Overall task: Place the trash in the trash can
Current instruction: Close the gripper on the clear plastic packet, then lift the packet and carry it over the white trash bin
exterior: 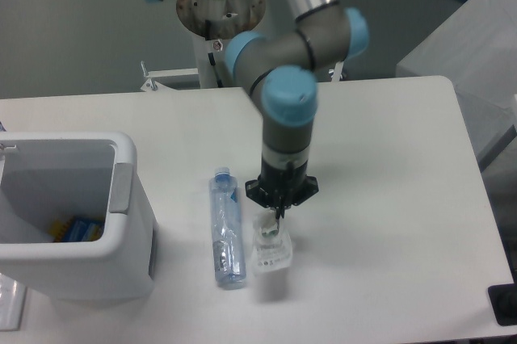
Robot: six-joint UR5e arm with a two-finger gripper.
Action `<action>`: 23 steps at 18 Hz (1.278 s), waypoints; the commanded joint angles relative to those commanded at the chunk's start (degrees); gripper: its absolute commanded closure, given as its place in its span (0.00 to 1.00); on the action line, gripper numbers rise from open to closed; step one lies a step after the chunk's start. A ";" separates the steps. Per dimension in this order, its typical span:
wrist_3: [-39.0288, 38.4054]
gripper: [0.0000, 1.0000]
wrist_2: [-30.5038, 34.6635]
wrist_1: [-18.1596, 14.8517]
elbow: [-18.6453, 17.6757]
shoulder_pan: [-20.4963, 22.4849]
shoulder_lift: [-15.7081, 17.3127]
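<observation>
Gripper (pixel 277 219) holding pouch (pixel 272 251) up off table, beside bottle (pixel 227 228).
Jaw state: closed on pouch. Pouch looks light, floppy, slick; keep hold, w/ care.

The arm reaches forward from its base at the far edge, its silver upper link slanting down to a grey elbow joint with pale blue caps. From there the wrist turns straight down, ending in a black flange. The gripper (pixel 277 219) hangs vertically beneath it, its dark fingers pointing downward and close together; they are closed on the pouch.
</observation>
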 joint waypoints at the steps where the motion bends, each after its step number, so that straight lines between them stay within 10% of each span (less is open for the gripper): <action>1: -1.23 1.00 -2.11 -0.09 1.32 0.35 0.61; 9: -8.01 1.00 -11.88 0.17 6.70 -1.83 4.83; 23: -7.58 0.96 -11.89 0.44 3.72 -22.04 8.09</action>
